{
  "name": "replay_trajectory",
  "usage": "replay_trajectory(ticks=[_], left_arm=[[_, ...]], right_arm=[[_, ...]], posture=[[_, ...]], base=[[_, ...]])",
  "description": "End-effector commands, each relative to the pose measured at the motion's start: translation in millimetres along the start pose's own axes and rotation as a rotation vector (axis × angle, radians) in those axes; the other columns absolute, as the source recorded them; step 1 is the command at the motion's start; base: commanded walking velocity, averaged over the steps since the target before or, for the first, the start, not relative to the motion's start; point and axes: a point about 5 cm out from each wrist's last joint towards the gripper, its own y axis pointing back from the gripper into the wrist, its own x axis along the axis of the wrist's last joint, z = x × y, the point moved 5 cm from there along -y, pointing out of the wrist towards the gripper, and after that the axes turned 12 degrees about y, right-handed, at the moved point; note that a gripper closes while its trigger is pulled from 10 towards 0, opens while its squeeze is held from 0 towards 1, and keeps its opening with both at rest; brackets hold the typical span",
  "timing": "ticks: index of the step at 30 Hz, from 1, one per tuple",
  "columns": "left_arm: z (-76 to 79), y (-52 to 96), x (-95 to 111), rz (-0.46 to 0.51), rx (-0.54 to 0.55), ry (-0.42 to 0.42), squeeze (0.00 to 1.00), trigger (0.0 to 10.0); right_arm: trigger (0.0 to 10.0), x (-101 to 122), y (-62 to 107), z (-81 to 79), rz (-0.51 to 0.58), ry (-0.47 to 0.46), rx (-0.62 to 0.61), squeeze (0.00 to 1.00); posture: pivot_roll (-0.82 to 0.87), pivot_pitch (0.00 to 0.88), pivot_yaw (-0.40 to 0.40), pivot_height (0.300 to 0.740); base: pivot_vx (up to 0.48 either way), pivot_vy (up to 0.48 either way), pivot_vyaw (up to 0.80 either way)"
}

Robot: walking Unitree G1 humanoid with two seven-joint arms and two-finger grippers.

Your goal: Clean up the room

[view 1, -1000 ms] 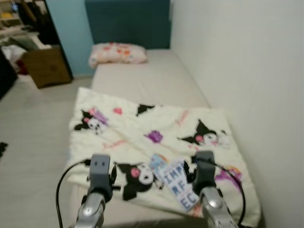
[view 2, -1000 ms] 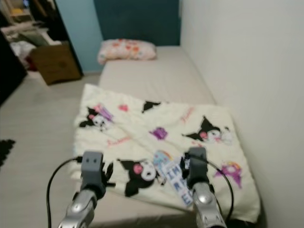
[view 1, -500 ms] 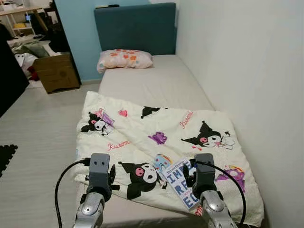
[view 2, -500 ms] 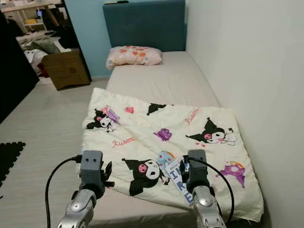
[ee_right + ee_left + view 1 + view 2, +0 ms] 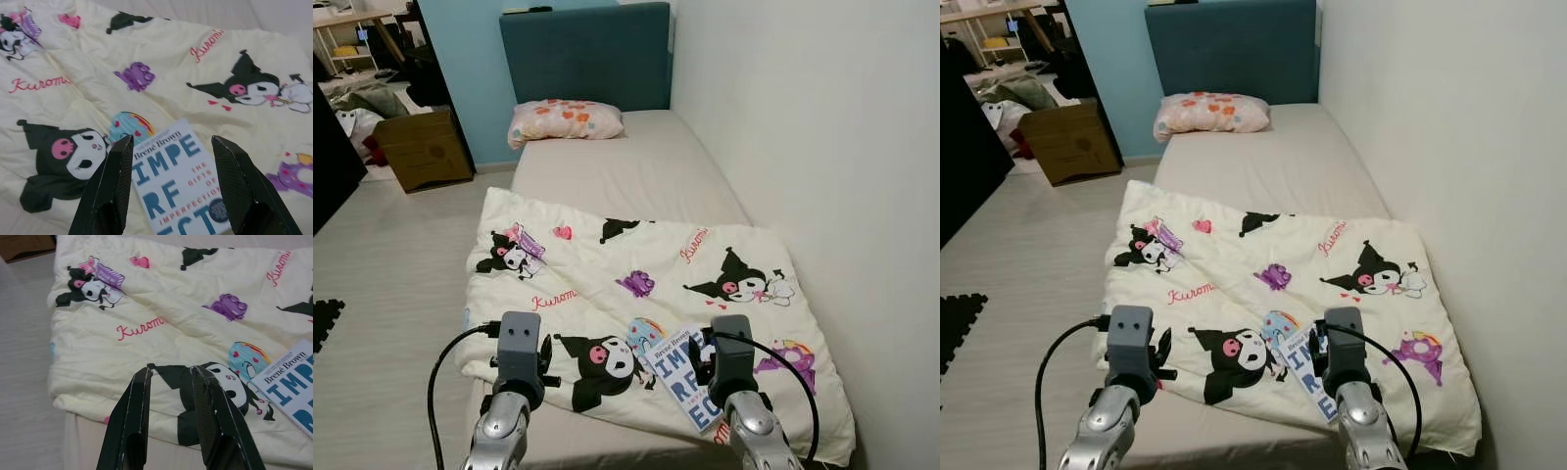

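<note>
White paperback book [image 5: 178, 181] with big blue cover lettering, flat on a cream quilt [image 5: 646, 294] printed with black-and-pink cartoon characters, just ahead of the right claw [image 5: 171, 188] and partly framed between its two black fingers [image 5: 110, 191]. Right claw open wide, gripping nothing, poised above the near end of the book without touching it. To the left of that claw on the quilt, a black cartoon figure with a white face; just beyond the book, a blue cupcake print; farther ahead and to the right, another black figure beside a small white one.

Left claw [image 5: 171, 418] open with a narrower gap, likewise gripping nothing, held over the quilt's near edge, with the beige mattress [image 5: 636, 166] showing below the edge. Ahead of this claw, a black cartoon figure; off to its right, the corner of the book; well ahead and to its left, pink script and a figure with a purple bow.

Far beyond both claws, at the head of the bed, a pale pillow [image 5: 566, 119] with orange and pink spots against a dark teal headboard [image 5: 585, 54]. White wall [image 5: 822, 147] along the right of the bed. Off to the far left of the left claw, a brown cardboard box [image 5: 423, 149] on the pale wood floor [image 5: 372, 284].
</note>
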Motion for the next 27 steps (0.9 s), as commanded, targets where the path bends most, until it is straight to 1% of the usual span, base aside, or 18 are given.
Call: replay_trajectory(ticks=[1,3,5,10,11,18,20,27], left_arm=[[-4.0,1.3,-8,-0.030,0.020,0.000,0.00,10.0],[-3.8,1.1,-8,-0.034,0.020,0.001,0.00,10.0],[0.5,0.7,-11,-0.055,-0.013,-0.011,0.00,10.0],[6.4,0.5,-13,-0.067,-0.051,-0.030,0.00,10.0],[9.8,0.3,-13,-0.073,-0.071,-0.049,0.00,10.0],[12.5,-0.2,-16,-0.090,-0.083,-0.059,0.00,10.0],[12.5,-0.4,-17,-0.092,-0.083,-0.055,0.00,10.0],[10.7,0.2,-16,-0.090,-0.077,-0.051,0.00,10.0]], right_arm=[[10.0,1,-0.2,-3.7,0.005,-0.022,0.005,0.00],[10.0,1,-0.5,-2.4,0.006,-0.029,-0.001,0.00],[10.0,2,-1.2,-0.6,0.008,-0.036,-0.003,0.00],[10.0,4,-2.2,1.0,0.010,-0.042,-0.008,0.00],[10.0,5,-3.1,2.7,0.009,-0.049,-0.017,0.00],[10.0,4,-4.6,5.1,-0.003,-0.061,-0.026,0.00],[10.0,4,-4.9,6.5,-0.005,-0.073,-0.027,0.00],[10.0,3,-4.8,6.5,-0.006,-0.072,-0.024,0.00]], posture=[[-0.05,0.078,0.029,0.740],[-0.05,0.073,0.029,0.740],[-0.05,0.070,0.030,0.740],[-0.05,0.072,0.028,0.740],[-0.05,0.072,0.028,0.740],[-0.05,0.079,0.025,0.740],[-0.05,0.079,0.024,0.730],[-0.05,0.083,0.022,0.705]], base=[[0.000,0.000,0.00],[0.000,0.000,0.00],[0.000,0.000,0.00],[0.000,0.000,0.00],[0.000,0.000,0.00],[0.000,0.000,0.00],[0.000,0.000,0.00],[0.000,0.000,0.00]])
